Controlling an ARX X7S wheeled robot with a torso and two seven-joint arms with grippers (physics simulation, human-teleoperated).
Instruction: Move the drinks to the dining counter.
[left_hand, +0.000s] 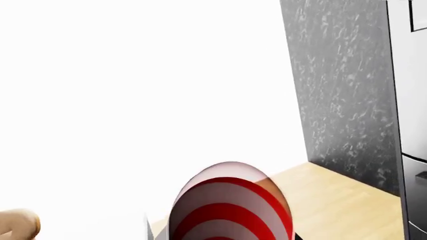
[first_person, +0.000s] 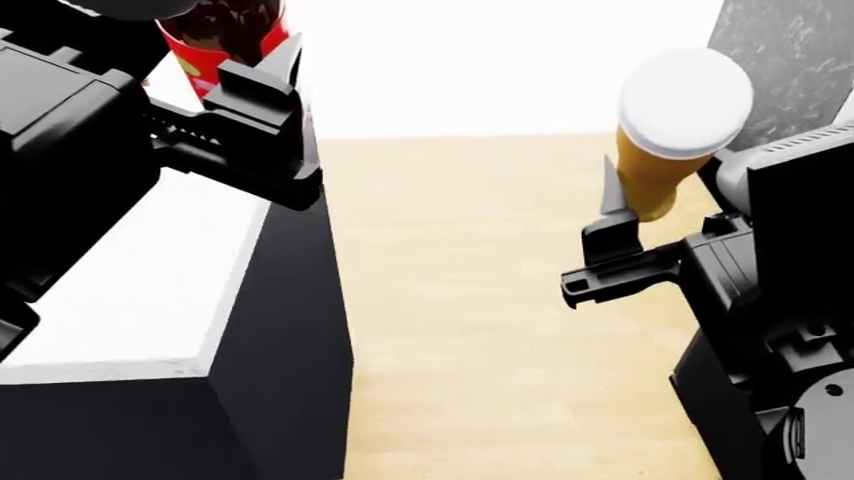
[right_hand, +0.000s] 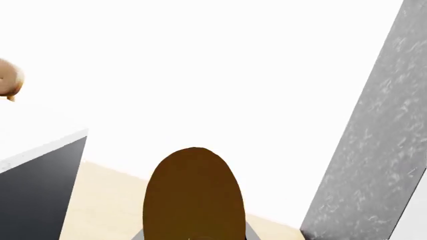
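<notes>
The dining counter (first_person: 134, 290) fills the lower left of the head view, a white top on a plain black base; its far end runs under the left arm and is hidden there, and only a pale corner of it shows in the right wrist view (right_hand: 33, 140). Pale wooden floor (first_person: 481, 300) runs between the counter and the robot's right side, and a grey speckled wall panel (first_person: 787, 50) is cut off at the upper right corner. Most of the background in both wrist views is blown out to white, so nothing can be made out there. The left gripper (first_person: 260, 90) is clamped around the cola bottle (first_person: 220, 35), held above the counter's far end; only the red label and dark liquid show, the cap being out of frame. In the left wrist view the bottle (left_hand: 230, 210) appears only as a rounded red-and-white striped shape. The right gripper (first_person: 617, 225) grips the beer glass (first_person: 674, 130) low on its amber body, over the floor and apart from the counter, foam top toward the camera. One finger (first_person: 611, 195) is visible; the other is hidden behind the glass. A small tan rounded object (right_hand: 10, 80) sits at the frame edge, too cropped to identify.
</notes>
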